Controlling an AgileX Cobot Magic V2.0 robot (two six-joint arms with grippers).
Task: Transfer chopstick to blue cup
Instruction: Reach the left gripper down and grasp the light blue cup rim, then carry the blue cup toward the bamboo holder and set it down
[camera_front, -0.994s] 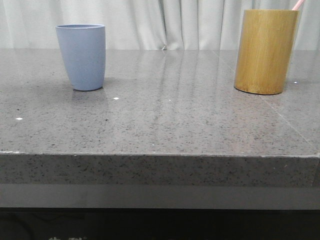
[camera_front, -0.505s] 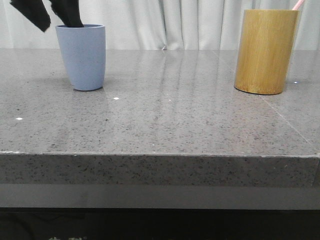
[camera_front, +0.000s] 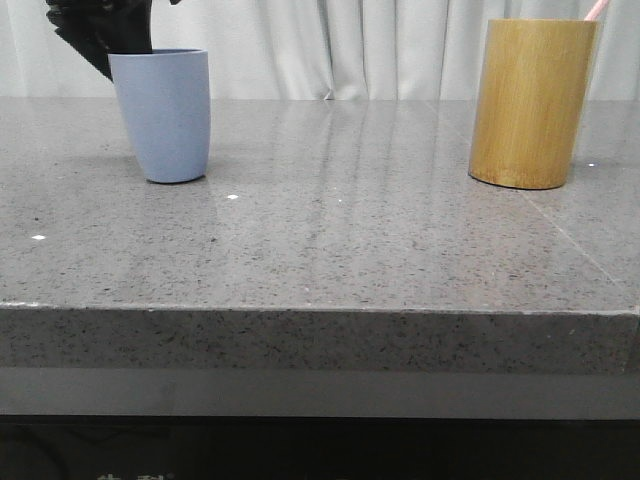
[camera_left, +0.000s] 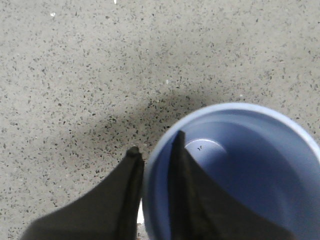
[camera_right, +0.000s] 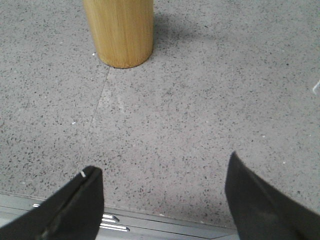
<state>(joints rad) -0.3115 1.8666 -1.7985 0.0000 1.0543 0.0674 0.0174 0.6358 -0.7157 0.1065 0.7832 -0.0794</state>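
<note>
1. The worktop (camera_front: 330, 230) is as it was a second ago; the bamboo holder (camera_front: 530, 105) on my right has not moved.
2. What changed: my left end effector (camera_left: 156, 165) was absent a second ago, appeared above and left of the blue cup (camera_front: 162, 115) half a second ago, and has now dropped to the cup's rim. The cup looks nudged slightly left (its rim sits a touch further over than before).
3. Left end effector, wrist view: fingers nearly together, one finger (camera_left: 182, 170) inside the cup, the other outside, straddling the wall. I judge it is pinching the rim to steady the cup for the transfer.
4. Right end effector (camera_right: 162, 197): spread wide, holding nothing, hovering near the worktop's front edge, well apart from the holder.
5. The chopstick (camera_front: 596, 9) is untouched: its pink tip pokes from the holder.
</note>
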